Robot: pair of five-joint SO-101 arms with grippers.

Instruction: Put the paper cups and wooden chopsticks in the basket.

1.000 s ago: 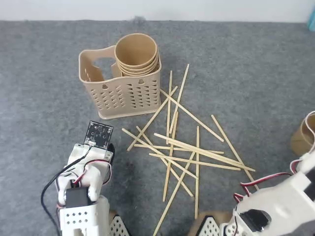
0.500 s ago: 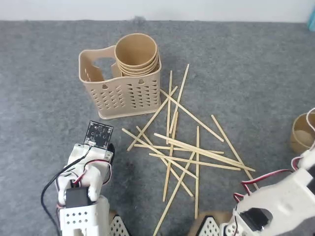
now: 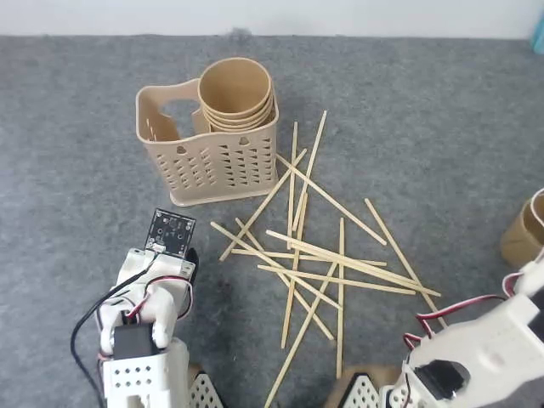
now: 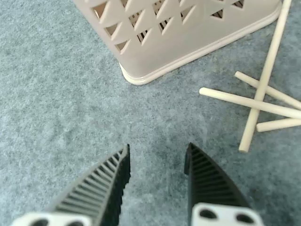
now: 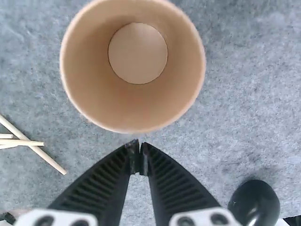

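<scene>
Just beyond right gripper (image 5: 139,149), paper cup (image 5: 137,54)

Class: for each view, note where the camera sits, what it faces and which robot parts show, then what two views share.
High view: above the table, looking down on basket, stacked cups and chopsticks; left arm and right arm at the near edge.
Left wrist view: on the left arm, facing down past the open left tool at the basket's corner.
Right wrist view: on the right arm, facing down past the shut right tool into a lone cup.
Shared: the basket, high and left wrist views.
</scene>
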